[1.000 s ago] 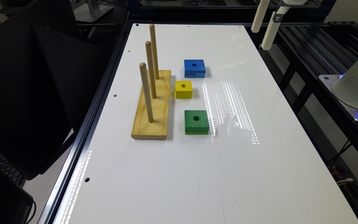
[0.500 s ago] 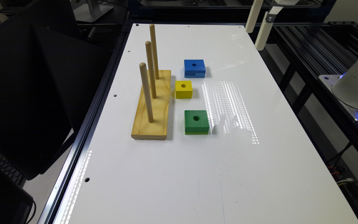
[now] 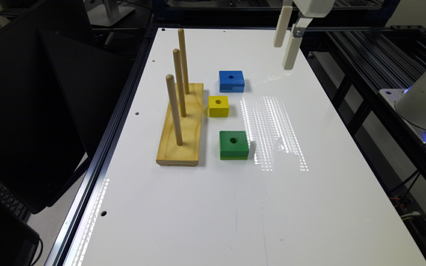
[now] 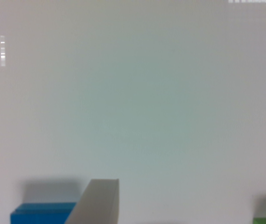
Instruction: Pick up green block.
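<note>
Exterior view, near to far: green block [image 3: 233, 144] flat on white desk [image 3: 205, 214], just beside near end of wooden peg base [image 3: 181, 127]; then yellow block [image 3: 218, 105], then blue block [image 3: 231, 80]. Gripper high above desk's right part, well apart from green block. Wrist view: fingers [image 4: 97, 200] spread wide, holding nothing.

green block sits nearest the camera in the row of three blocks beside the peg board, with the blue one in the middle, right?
Not quite: the exterior view shows the yellow block in the middle. The blue block is farthest, the green block nearest, all beside the peg board.
</note>
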